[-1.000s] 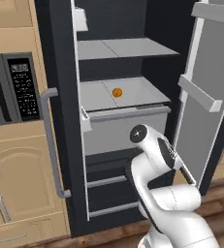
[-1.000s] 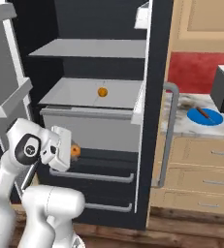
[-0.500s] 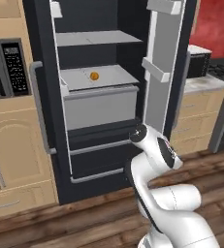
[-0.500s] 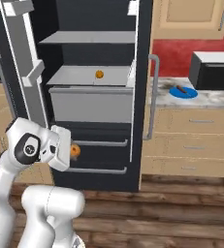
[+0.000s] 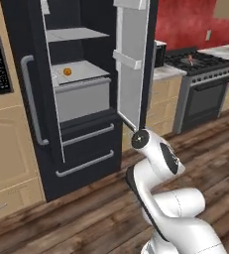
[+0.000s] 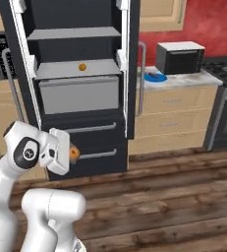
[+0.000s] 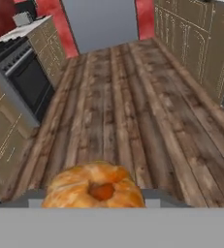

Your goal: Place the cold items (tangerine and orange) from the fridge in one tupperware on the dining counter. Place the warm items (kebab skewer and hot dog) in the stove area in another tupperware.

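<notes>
The robot arm (image 5: 173, 208) near the black fridge (image 5: 81, 89) is smooth, round and shiny white, with dark rings at its joints and a dark round cap on one side.

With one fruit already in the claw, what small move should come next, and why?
Probably keep carrying it toward the dining counter. The claw is shut on an orange fruit out over the wood floor, while a second fruit sits on the fridge shelf.

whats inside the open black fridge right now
One small orange fruit sits on the grey shelf above the closed grey drawer in the black fridge. The upper shelf looks bare. The drawer's contents are hidden by its solid front.
</notes>
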You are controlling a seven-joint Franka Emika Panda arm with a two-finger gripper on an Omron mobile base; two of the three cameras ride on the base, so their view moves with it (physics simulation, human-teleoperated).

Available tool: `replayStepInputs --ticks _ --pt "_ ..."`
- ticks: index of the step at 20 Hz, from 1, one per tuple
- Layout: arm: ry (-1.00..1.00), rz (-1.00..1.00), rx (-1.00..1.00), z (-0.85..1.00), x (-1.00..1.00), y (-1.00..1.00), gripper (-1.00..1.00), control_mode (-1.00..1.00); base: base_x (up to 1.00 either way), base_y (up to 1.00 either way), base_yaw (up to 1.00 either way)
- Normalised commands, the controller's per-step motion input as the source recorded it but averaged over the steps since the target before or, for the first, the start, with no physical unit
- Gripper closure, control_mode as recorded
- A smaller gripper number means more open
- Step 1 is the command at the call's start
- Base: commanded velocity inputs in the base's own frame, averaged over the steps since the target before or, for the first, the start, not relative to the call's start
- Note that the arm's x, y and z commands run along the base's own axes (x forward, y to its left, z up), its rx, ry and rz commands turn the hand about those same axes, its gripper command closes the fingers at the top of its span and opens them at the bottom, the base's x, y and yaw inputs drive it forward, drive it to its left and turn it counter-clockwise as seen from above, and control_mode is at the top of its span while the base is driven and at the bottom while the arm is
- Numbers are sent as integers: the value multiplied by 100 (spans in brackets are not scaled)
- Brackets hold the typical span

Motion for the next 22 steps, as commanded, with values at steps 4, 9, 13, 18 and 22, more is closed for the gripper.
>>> replayStepInputs --ticks 4,9,13,18,22 --pt "0 0 0 0 0 0 100 100 -76 52 -64" --pt "0 0 0 0 0 0 100 100 -96 37 -65" --pt "0 0 0 0 0 0 100 100 -96 30 -63" --pt "0 0 0 0 0 0 100 100 -94 14 -52" --pt "0 0 0 0 0 0 100 100 -93 0 -28"
